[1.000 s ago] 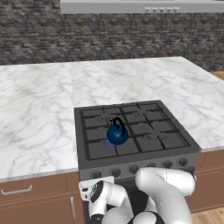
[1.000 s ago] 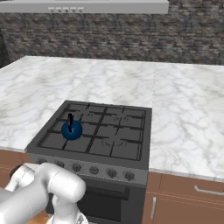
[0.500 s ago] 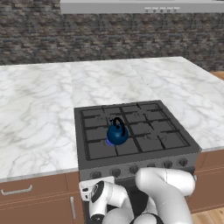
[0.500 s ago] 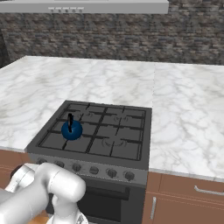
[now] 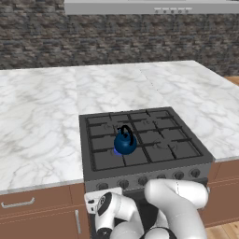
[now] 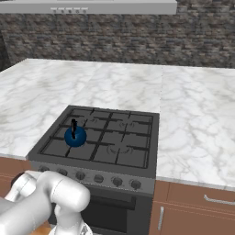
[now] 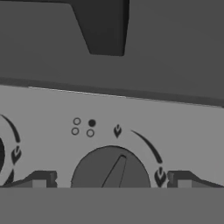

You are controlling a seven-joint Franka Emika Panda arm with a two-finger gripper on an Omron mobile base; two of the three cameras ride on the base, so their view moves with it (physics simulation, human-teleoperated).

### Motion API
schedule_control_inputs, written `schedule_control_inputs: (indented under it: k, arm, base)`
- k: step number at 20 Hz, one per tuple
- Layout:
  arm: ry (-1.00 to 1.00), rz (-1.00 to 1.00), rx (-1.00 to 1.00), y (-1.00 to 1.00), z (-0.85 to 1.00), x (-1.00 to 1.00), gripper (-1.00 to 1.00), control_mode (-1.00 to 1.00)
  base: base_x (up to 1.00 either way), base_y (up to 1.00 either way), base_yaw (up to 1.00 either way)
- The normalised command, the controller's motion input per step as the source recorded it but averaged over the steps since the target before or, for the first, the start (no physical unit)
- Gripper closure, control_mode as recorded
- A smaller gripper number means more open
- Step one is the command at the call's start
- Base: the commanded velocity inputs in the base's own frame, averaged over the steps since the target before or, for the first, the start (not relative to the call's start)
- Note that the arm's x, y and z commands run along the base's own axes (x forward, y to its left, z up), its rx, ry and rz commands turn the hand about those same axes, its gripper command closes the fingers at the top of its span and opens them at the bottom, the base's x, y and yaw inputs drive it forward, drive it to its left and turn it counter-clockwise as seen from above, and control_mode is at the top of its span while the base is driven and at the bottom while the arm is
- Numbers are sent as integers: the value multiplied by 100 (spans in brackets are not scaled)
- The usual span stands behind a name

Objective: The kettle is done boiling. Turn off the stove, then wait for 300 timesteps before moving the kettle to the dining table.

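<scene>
The blue kettle (image 5: 125,144) (image 6: 75,136) stands upright on the front-left burner of the dark grey stove (image 5: 156,148) (image 6: 120,151). In the hand view my gripper (image 7: 111,179) is open, close to the stove's front panel. Its left fingertip (image 7: 41,178) and its right one stand on either side of a round knob (image 7: 111,168), with a gap on each side. The knob's pointer ridge leans slightly right of straight up. A burner diagram of small circles (image 7: 83,127) and flame marks sit above the knob. The dining table is out of view.
White marble counter (image 5: 42,126) (image 6: 197,119) runs on both sides of the stove and behind it, below a stone wall and a range hood (image 5: 149,6). Brown drawers (image 5: 32,205) (image 6: 202,202) flank the oven. A second knob (image 7: 2,155) shows at the left edge.
</scene>
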Motion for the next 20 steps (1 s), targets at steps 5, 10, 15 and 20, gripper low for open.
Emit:
schedule_control_inputs:
  k: [5, 10, 15, 20]
  arm:
    - [0, 0, -4, 0, 15, 0, -100, -100]
    - [0, 0, -6, 0, 7, 0, -100, -100]
    - [0, 0, -10, 13, -1, 0, -100, -100]
    - [0, 0, -9, 7, 0, 0, -100, -100]
  base:
    - [0, 0, 0]
    - [0, 0, 0]
    - [0, 0, 0]
    - [0, 0, 0]
